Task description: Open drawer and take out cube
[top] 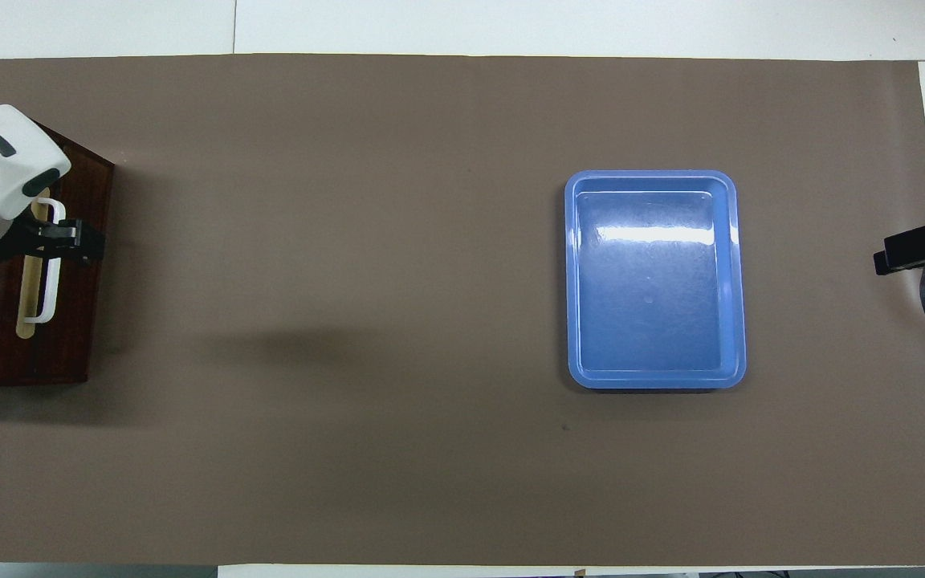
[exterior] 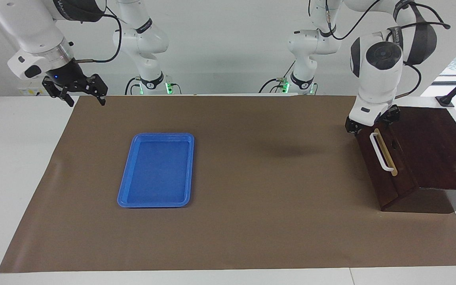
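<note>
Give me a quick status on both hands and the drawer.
Left hand open, at the drawer's white handle, no grip yet. Right hand open, waiting over the table edge. Drawer shut, cube unseen. Nothing in the way.

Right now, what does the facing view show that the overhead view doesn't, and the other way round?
Only the facing view shows the bases of both arms, and the height of the left end effector, low at the drawer front's upper edge by the white handle. It also shows the right end effector open in the air over the mat's corner.

Only the overhead view shows the left end effector lying across the handle.

Both show the drawer closed, the empty blue tray and no cube.
</note>
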Robot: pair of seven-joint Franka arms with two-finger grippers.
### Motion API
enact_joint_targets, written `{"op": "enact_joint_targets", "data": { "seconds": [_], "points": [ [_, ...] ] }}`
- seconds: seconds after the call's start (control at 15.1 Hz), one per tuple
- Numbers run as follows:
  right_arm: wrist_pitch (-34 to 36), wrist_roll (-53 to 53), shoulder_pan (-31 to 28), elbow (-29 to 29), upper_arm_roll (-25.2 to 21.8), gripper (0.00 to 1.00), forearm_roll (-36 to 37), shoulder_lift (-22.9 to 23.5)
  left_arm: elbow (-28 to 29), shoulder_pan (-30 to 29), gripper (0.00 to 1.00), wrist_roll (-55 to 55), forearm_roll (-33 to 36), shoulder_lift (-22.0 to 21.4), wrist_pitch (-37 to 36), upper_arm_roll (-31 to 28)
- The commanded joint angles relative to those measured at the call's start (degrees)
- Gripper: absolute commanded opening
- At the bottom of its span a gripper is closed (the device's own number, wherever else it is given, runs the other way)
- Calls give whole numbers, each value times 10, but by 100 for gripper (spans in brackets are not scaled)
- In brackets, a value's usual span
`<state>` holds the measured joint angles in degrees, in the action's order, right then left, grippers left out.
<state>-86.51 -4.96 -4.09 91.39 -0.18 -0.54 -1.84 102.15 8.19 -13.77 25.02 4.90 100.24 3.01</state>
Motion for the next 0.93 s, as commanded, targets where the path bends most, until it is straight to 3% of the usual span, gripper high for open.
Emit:
{"op": "enact_joint_targets", "data": {
  "seconds": [0.0, 0.13, 0.86],
  "points": [
    [-1, 0, -7, -1, 3, 100, 1, -1, 13, 10, 100, -27, 30, 14, 24, -7],
    [-3, 1, -10, -3, 3, 100, 1, 0, 19, 15, 100, -35, 61, 24, 30, -6],
    [-23, 6, -7, -3, 3, 100, 11, 0, 69, -19, 100, 36, 64, 17, 116, -7]
  ]
}}
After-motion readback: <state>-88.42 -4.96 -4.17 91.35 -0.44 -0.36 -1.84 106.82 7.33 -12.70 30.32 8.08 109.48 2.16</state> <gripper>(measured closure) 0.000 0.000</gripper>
